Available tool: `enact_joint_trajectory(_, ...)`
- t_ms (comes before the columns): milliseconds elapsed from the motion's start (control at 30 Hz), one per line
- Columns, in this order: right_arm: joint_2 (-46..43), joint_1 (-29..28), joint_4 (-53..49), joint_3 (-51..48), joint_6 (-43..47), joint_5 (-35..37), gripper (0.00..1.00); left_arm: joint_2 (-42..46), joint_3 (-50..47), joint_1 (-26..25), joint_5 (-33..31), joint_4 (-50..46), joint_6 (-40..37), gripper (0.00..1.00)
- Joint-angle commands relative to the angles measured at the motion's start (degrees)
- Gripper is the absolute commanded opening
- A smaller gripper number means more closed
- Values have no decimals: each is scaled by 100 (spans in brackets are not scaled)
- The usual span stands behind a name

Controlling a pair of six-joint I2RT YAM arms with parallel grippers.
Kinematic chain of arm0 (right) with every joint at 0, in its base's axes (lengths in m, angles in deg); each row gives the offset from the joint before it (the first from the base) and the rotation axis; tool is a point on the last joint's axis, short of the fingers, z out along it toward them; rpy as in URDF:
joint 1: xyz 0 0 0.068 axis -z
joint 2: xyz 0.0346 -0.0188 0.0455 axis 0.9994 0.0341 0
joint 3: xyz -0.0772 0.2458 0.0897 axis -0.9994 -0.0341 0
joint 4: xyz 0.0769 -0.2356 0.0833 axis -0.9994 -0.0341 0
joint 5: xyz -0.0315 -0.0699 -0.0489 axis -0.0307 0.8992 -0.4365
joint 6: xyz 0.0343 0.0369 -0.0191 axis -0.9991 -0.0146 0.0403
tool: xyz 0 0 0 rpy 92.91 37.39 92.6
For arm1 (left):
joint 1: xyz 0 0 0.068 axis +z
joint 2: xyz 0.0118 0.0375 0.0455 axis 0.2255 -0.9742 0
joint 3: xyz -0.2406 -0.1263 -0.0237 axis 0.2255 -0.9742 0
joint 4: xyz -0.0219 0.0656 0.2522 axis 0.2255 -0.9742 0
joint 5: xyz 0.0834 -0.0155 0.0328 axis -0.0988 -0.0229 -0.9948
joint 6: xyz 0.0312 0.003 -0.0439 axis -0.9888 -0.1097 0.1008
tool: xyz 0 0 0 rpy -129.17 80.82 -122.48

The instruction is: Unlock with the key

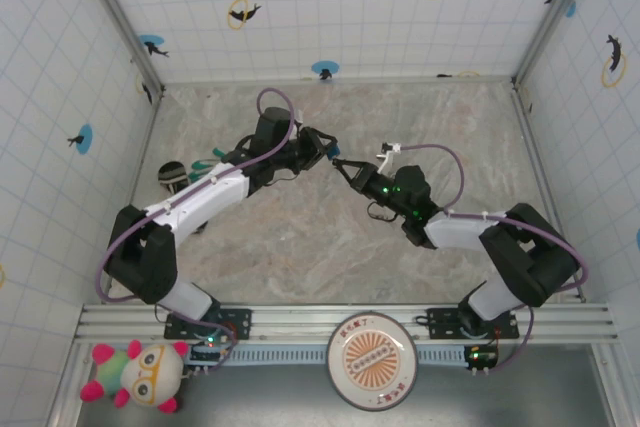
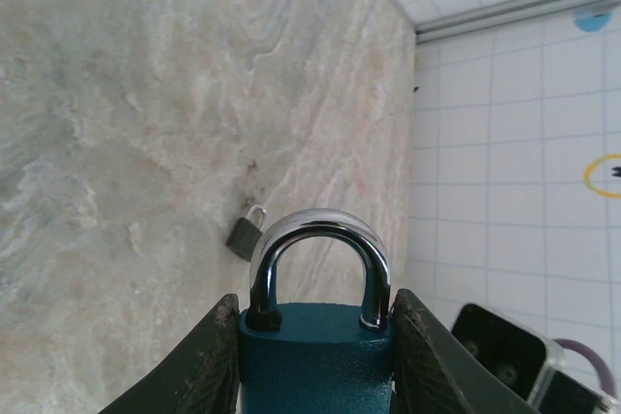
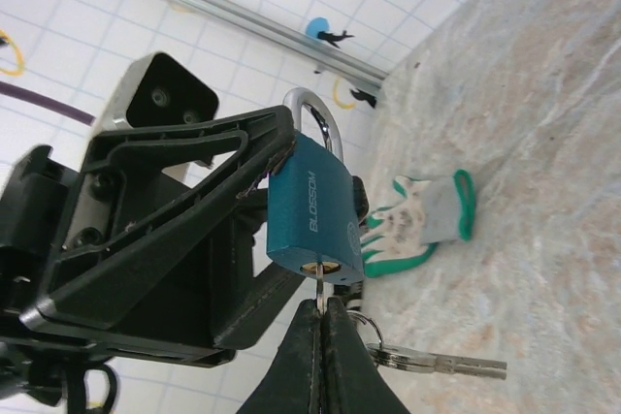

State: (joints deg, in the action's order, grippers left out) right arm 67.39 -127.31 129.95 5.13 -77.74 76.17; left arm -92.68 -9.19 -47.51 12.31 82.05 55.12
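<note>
So that its keyhole meets the key pinched in the right tool, the blue padlock is clamped by its body in the left tool.

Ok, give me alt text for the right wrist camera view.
The left gripper holds a blue padlock while the right gripper, shut on the key, has it in the keyhole underneath. A white-and-green glove lies on the table behind.

Thin key stands upright in blue padlock keyhole.
</note>
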Motion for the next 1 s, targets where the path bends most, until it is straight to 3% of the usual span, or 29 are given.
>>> enact_joint_trajectory(0, 252, 160, 852, -151, -571, 93, 0, 355, -105, -46, 674, 590, 76, 0)
enact_joint_trajectory(500, 1000, 288, 2377, -143, -1678, -332, 0, 614, -311, 62, 828, 1000, 104, 0)
enact_joint_trajectory(667, 777, 270, 1583, -90, -1270, -337, 2, 564, -193, 61, 748, 673, 44, 0)
enact_joint_trajectory(800, 258, 258, 198, -22, -514, -249, 19, 468, -69, 64, 624, 235, 3, 0)
enact_joint_trajectory(967, -456, 73, -2153, 296, 774, 338, 32, 271, 74, 68, 508, -198, 80, 0)
